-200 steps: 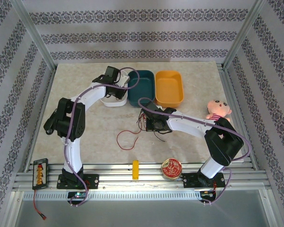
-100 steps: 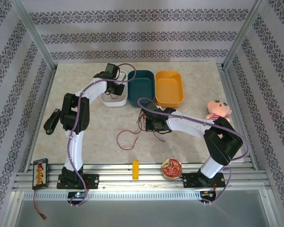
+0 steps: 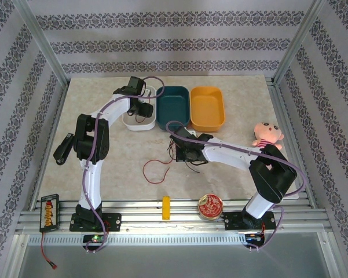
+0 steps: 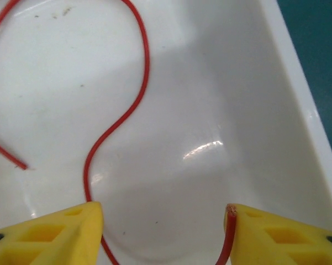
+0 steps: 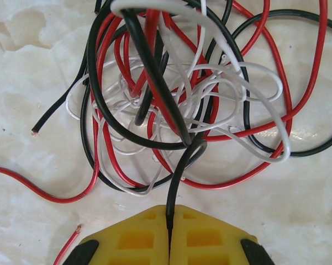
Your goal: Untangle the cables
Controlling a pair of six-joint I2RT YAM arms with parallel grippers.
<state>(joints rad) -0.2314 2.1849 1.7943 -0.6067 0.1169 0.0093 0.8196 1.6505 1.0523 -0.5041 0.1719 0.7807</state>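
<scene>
Seen from above, the left gripper (image 3: 140,110) hangs over a shallow white plastic tray (image 3: 130,123), which sits beside a teal rectangular bin (image 3: 175,110) and an orange rectangular bin (image 3: 207,110). The right gripper (image 3: 183,152) sits low over the marble-patterned table (image 3: 104,104), at the tangle of thin red, white and black cables (image 3: 189,161). A red cable loop (image 3: 153,172) runs out of the tangle on its left.

At the left wrist, the yellow fingers (image 4: 49,232) stand well apart and grip nothing. A thin red cable (image 4: 142,83) curves across the tray floor, with one end touching the right-hand finger.

At the right wrist, the gripper's (image 5: 169,234) fingers are pressed together, pinching a black cable (image 5: 177,176) that leads up into the tangle (image 5: 171,99) on the table.
</scene>
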